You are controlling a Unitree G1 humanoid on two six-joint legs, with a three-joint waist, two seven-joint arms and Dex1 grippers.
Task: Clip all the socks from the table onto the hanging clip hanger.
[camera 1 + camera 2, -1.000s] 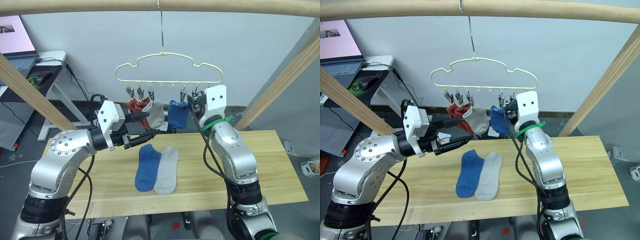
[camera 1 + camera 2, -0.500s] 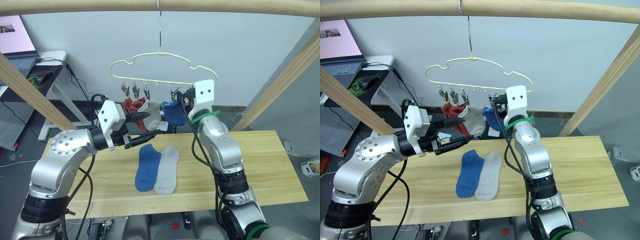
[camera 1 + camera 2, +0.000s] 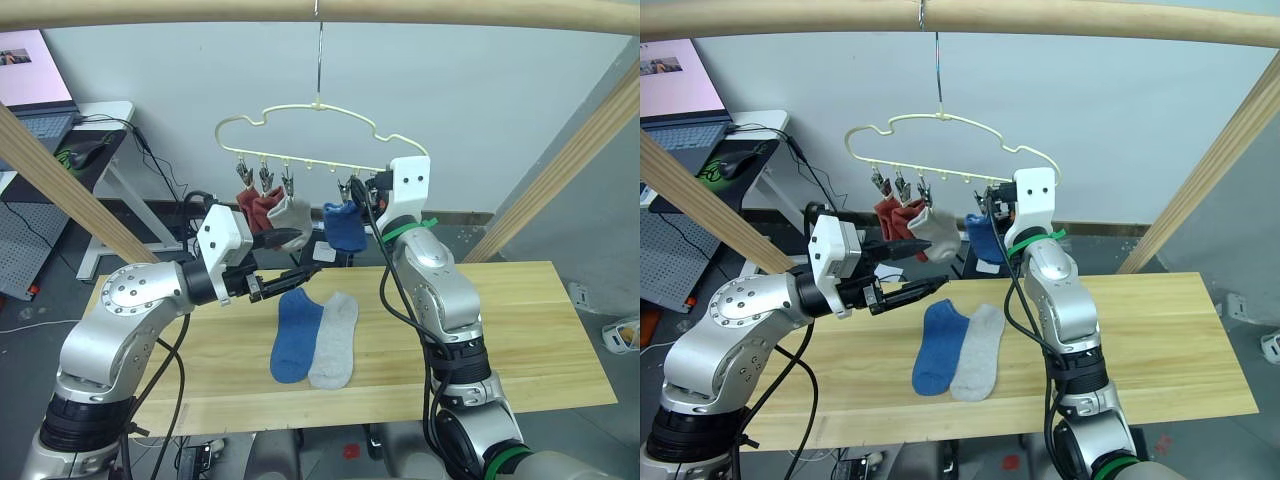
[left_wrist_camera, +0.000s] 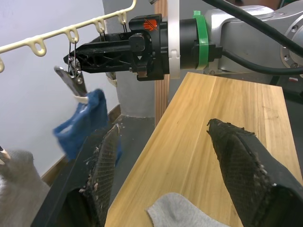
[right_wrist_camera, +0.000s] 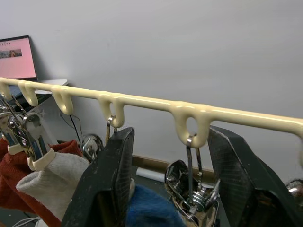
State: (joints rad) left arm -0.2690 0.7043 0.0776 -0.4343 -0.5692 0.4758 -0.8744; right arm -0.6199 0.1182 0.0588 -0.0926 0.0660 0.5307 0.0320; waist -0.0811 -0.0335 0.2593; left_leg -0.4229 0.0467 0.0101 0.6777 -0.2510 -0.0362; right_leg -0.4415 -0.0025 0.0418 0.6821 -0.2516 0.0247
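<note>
The clip hanger (image 3: 300, 135) hung by its metal hook from the round wooden pole (image 3: 320, 12) at twelve o'clock, tilted so that its left end sat higher. Two rust red socks (image 3: 254, 207), one light grey sock (image 3: 291, 212) and one blue sock (image 3: 345, 226) hung from clips along its bottom bar; the red pair overlapped, so their separate outlines were hard to make out.

The right gripper (image 5: 168, 189) was raised against the bar at about one o'clock, fingers spread wide around a bare metal clip (image 5: 194, 198), with nothing in them. The hung blue sock's top edge showed between the fingers, partly cut off.

The left gripper (image 4: 163, 189) hovered above the table (image 3: 520, 330) at about ten o'clock, its fingers wide apart and empty, pointing toward the hanging socks.

On the table, near its centre, a blue sock (image 3: 294, 335) and a light grey sock (image 3: 334, 340) lay side by side, touching along their length. The table's left end was hidden behind the left arm.
</note>
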